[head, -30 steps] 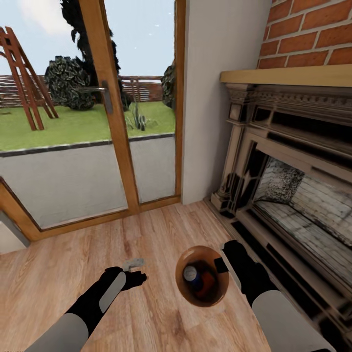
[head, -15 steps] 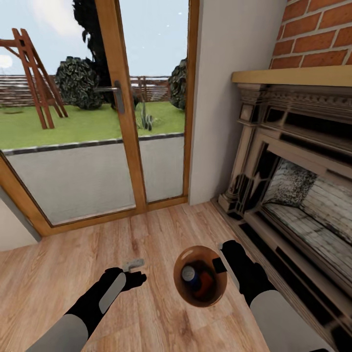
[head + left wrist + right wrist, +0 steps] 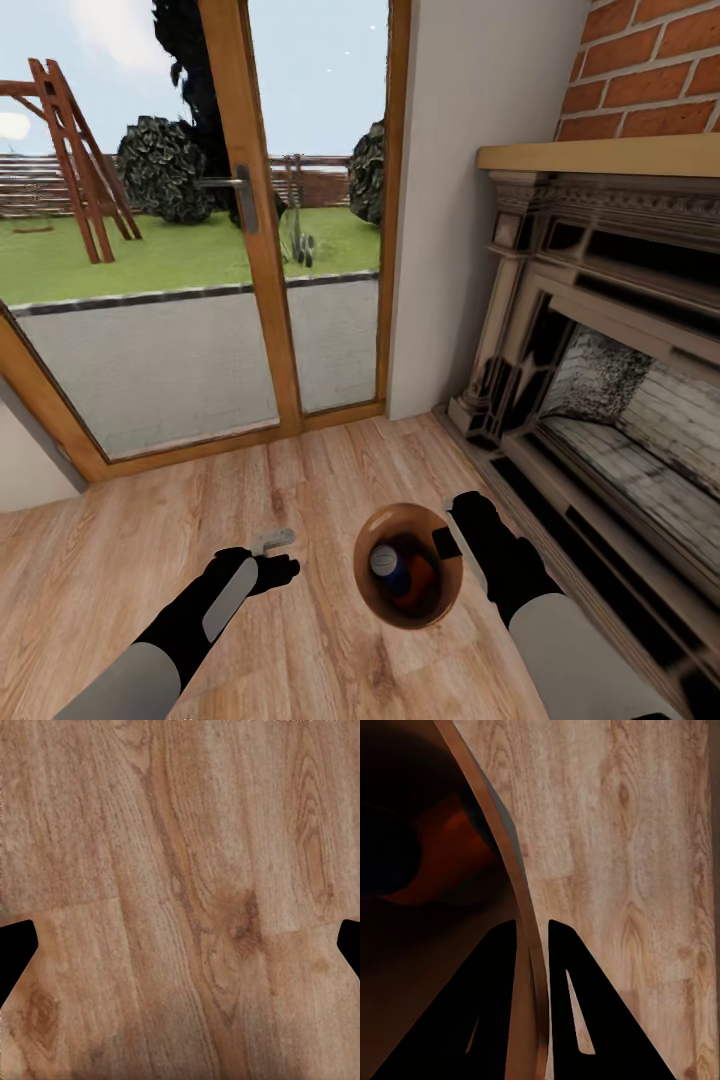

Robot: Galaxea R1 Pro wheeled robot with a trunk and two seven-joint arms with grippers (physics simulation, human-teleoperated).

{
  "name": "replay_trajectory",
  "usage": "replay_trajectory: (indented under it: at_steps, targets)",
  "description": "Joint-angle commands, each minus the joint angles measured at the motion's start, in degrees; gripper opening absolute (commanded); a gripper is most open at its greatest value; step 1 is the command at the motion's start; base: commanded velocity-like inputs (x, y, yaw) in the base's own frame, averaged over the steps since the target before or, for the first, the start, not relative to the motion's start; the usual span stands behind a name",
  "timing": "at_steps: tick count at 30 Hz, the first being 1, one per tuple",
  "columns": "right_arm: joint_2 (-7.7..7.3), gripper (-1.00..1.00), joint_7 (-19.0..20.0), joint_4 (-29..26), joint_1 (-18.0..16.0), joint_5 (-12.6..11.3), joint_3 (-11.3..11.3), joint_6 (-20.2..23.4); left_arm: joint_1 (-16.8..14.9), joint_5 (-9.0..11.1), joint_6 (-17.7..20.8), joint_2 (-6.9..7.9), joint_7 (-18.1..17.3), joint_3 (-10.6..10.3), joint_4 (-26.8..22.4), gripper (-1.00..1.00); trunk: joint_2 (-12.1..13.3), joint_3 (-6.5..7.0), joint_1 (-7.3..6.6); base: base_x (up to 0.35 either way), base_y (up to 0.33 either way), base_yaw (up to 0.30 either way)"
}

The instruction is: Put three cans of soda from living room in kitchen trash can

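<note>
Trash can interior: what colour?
Tan-brown, wood-like inside the trash can; a blue can and an orange one sit in it. Head view shows it best.

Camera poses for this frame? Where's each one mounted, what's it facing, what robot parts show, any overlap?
Head: on the head, looking forward and down at glass doors, fireplace and floor; both arms, bin with cans inside.
Left wrist: near left gripper, looking down at bare floor; dark fingertips at the edges.
Right wrist: near right gripper, fingers straddling the bin rim.
Shared: bin in head and right wrist; floor in all.
</note>
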Motion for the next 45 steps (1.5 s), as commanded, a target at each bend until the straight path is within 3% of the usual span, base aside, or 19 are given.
replay_trajectory:
  at_steps: [1, 30, 45]
  targets:
    - [0.07, -1.00, 0.2, 0.0, 0.0, -0.7, 0.0, 0.0, 0.0, 0.0, 0.0, 0.00, 0.0, 0.0, 0.0, 1.00, 0.0, 0.01, 0.00, 0.000, 0.000, 0.173]
    - [0.42, -1.00, 0.2, 0.0, 0.0, -0.7, -0.1, 0.0, 0.1, -0.1, -1.1, 0.00, 0.0, 0.0, 0.0, 1.00, 0.0, -0.02, 0.00, 0.056, 0.148, 0.243]
    - [0.42, -1.00, 0.2, 0.0, 0.0, -0.8, -0.1, 0.0, 0.1, -0.1, -1.5, -0.04, 0.0, 0.0, 0.2, 1.00, 0.0, -0.04, 0.00, 0.163, 0.191, 0.039]
